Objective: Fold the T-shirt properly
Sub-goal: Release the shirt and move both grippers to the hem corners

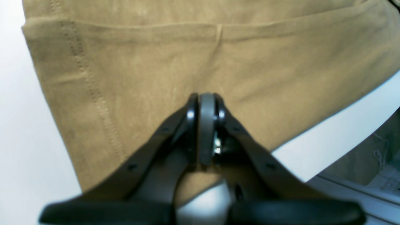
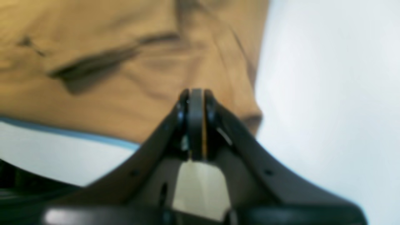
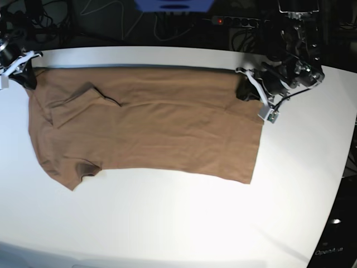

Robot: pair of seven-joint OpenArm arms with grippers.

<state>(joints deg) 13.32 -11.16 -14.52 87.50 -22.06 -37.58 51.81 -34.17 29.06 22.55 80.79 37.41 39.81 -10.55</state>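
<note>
Left gripper (image 1: 206, 125): jaws pressed together, tan cloth pinched at the tips, clenched on the hem end of the T-shirt (image 1: 200, 68). A stitched hem line runs down the left of the wrist view.

Right gripper (image 2: 196, 122): jaws likewise closed, a sliver of tan caught between the pads; grasping the shirt near its shoulder end. View blurred, wrinkles only.

Base view: both grips sit on the shirt's far edge, along the table's (image 3: 184, 223) back edge, one at each end. Shirt lies flat, long axis running side to side across the table, body spreading from the fingers toward the front edge.

Judgement: the coming step is letting go of this far edge, both arms nearly together.
</note>
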